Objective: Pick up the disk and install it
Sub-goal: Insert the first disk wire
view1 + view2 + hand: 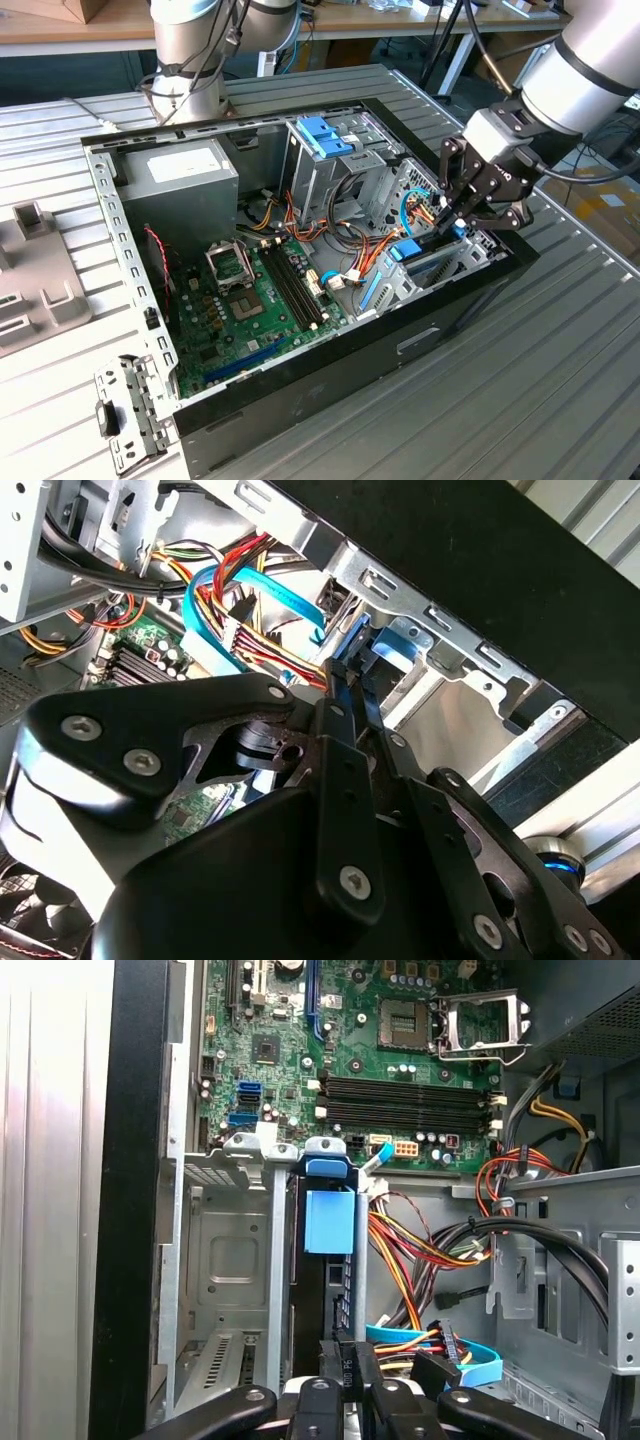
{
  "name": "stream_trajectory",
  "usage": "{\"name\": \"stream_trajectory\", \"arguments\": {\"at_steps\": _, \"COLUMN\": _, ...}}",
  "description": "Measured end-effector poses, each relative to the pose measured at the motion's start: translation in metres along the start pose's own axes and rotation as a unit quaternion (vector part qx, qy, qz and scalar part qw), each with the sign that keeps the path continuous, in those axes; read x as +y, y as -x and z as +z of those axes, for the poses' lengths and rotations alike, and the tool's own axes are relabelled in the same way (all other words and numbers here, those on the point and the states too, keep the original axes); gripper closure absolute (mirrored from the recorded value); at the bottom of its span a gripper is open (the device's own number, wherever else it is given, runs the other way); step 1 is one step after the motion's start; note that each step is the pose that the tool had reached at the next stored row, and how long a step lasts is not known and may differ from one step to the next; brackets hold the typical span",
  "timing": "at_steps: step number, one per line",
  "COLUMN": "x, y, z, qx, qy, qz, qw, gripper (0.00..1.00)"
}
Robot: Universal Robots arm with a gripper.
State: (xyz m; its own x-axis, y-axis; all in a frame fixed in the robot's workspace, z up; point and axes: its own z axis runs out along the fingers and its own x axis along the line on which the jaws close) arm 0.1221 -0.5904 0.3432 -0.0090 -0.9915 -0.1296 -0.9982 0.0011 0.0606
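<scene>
Exterior view high and oblique over the open computer case (300,390), both wrist views close inside it, sharing the drive bay (250,1290) and gripper (455,222) linkage.

Ribbed metal table (560,380), wooden benches (60,35)

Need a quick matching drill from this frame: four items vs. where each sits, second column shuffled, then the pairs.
Things:
1. disk
2. gripper
3. power supply
4. loose metal bracket

Places:
A. on the table outside the case, at the exterior view's left
B. standing on edge in the bay by the case wall
C. far corner inside the case, beside the arm's base
D. over the disk, at its end

Pairs: 1-B, 2-D, 3-C, 4-A
</scene>
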Motion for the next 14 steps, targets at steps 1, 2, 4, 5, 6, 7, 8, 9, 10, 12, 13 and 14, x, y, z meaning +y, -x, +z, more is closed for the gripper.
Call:
{"name": "stream_trajectory", "arguments": {"at_steps": 1, "x": 0.0, "y": 0.0, "z": -0.0005, "qx": -0.0001, "qy": 0.0, "qz": 0.0, "qw": 1.0, "gripper": 0.83}}
{"name": "stream_trajectory", "arguments": {"at_steps": 2, "x": 0.0001, "y": 0.0002, "z": -0.0021, "qx": -0.0001, "qy": -0.0001, "qz": 0.001, "qw": 1.0, "gripper": 0.83}}
{"name": "stream_trajectory", "arguments": {"at_steps": 4, "x": 0.0001, "y": 0.0004, "z": -0.0031, "qx": -0.0002, "qy": -0.0003, "qz": 0.002, "qw": 1.0, "gripper": 0.83}}
{"name": "stream_trajectory", "arguments": {"at_steps": 5, "x": 0.0001, "y": 0.0004, "z": -0.0032, "qx": -0.0004, "qy": -0.0006, "qz": 0.004, "qw": 0.99999, "gripper": 0.83}}
{"name": "stream_trajectory", "arguments": {"at_steps": 6, "x": 0.0002, "y": 0.0004, "z": -0.0032, "qx": -0.0006, "qy": -0.0009, "qz": 0.007, "qw": 0.99998, "gripper": 0.83}}
{"name": "stream_trajectory", "arguments": {"at_steps": 7, "x": 0.0002, "y": 0.0004, "z": -0.0033, "qx": -0.0007, "qy": -0.0016, "qz": 0.012, "qw": 0.99993, "gripper": 0.83}}
{"name": "stream_trajectory", "arguments": {"at_steps": 8, "x": 0.0002, "y": 0.0004, "z": -0.0034, "qx": -0.0011, "qy": -0.0025, "qz": 0.019, "qw": 0.99981, "gripper": 0.83}}
{"name": "stream_trajectory", "arguments": {"at_steps": 9, "x": 0.0002, "y": 0.0005, "z": -0.0034, "qx": -0.0016, "qy": -0.0036, "qz": 0.027, "qw": 0.99962, "gripper": 0.83}}
{"name": "stream_trajectory", "arguments": {"at_steps": 10, "x": 0.0003, "y": 0.0, "z": -0.0036, "qx": -0.0015, "qy": -0.0036, "qz": 0.027, "qw": 0.99961, "gripper": 0.83}}
{"name": "stream_trajectory", "arguments": {"at_steps": 12, "x": 0.0004, "y": -0.0025, "z": -0.0038, "qx": -0.0016, "qy": -0.0036, "qz": 0.028, "qw": 0.99961, "gripper": 0.83}}
{"name": "stream_trajectory", "arguments": {"at_steps": 13, "x": 0.0004, "y": -0.0034, "z": -0.0039, "qx": -0.0016, "qy": -0.0036, "qz": 0.028, "qw": 0.99961, "gripper": 0.83}}
{"name": "stream_trajectory", "arguments": {"at_steps": 14, "x": 0.0004, "y": -0.0048, "z": -0.0041, "qx": -0.0016, "qy": -0.0036, "qz": 0.027, "qw": 0.99961, "gripper": 0.83}}
